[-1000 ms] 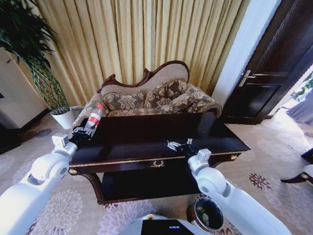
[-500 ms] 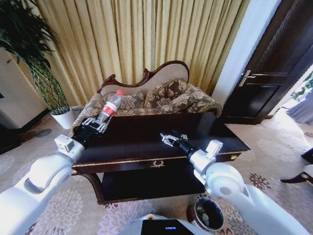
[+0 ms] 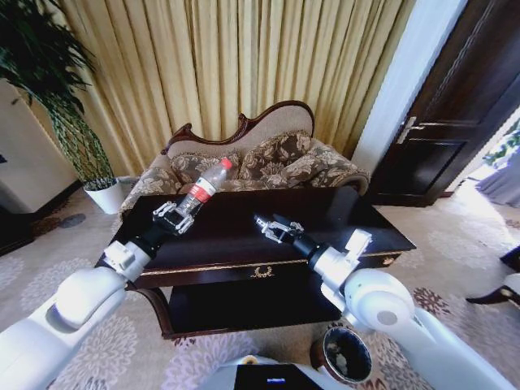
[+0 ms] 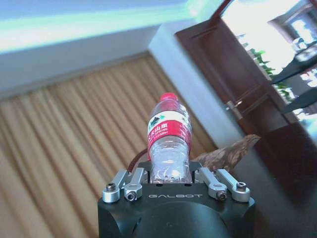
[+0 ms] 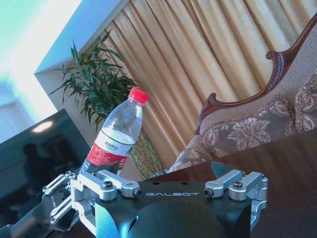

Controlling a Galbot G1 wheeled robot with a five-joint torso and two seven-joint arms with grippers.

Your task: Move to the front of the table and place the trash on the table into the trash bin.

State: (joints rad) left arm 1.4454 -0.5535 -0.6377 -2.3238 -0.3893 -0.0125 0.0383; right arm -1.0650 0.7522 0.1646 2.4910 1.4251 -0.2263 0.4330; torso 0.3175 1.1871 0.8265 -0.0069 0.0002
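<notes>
Head view pictures a large dark glossy wooden tabletop with gold trim (image 3: 244,236), above which a clear plastic water bottle with a red cap and red label (image 3: 203,189) is held, tilted with its cap toward the patterned sofa with a carved wooden frame (image 3: 268,158) behind. The bottle's base is gripped between the closed fingers of the left claw (image 3: 172,218), so the lowest part of the bottle is hidden; in the left wrist view the same bottle (image 4: 169,138) is seen clamped at its lower end in that claw (image 4: 171,186), its base covered by the black claw body. The right claw (image 3: 272,228) is held well above the middle of the tabletop, apart from the bottle, with its fingers spread and nothing between them; in the right wrist view its silver fingers (image 5: 237,186) are seen set wide apart, and the bottle (image 5: 115,134) and the left claw (image 5: 62,198) are seen farther off. A small round dark-brown trash bin with a black liner bag (image 3: 341,355) stands on the patterned carpet below the right arm, beside the table's front; pale items can be made out inside it, but what they are cannot be told. The bin's near side is just above the picture's lower edge.
</notes>
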